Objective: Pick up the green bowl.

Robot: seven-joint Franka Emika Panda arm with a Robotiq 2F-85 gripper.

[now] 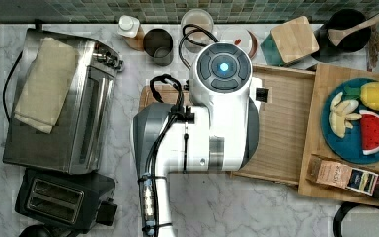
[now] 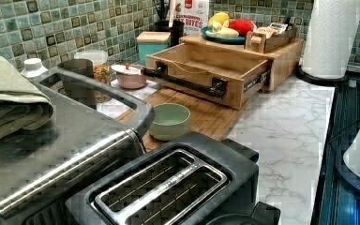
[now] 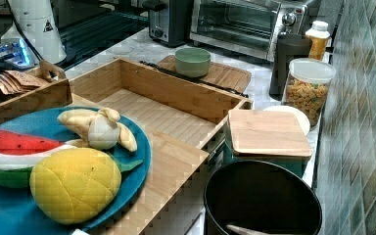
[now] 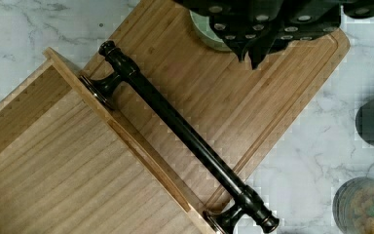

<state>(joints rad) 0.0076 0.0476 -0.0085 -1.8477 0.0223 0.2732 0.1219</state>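
The green bowl (image 2: 169, 121) is small, round and pale sage. It stands upright and empty on a bamboo cutting board (image 2: 206, 117), just in front of the open drawer's handle. The right view has the green bowl (image 3: 192, 61) on the far side of the drawer. In the wrist view my gripper (image 4: 253, 52) is a dark shape that hangs well above the board, and a sliver of the green bowl (image 4: 205, 35) peeks out from behind it. From the top view my white arm (image 1: 219, 113) covers the bowl.
An open wooden drawer (image 2: 201, 58) with a long black handle (image 4: 180, 131) borders the board. A toaster oven (image 1: 59, 113) and a toaster (image 2: 168, 187) sit beside it. A steel cup (image 1: 158, 46), a jar (image 3: 307, 88) and a teal plate of fruit (image 1: 358, 121) stand around.
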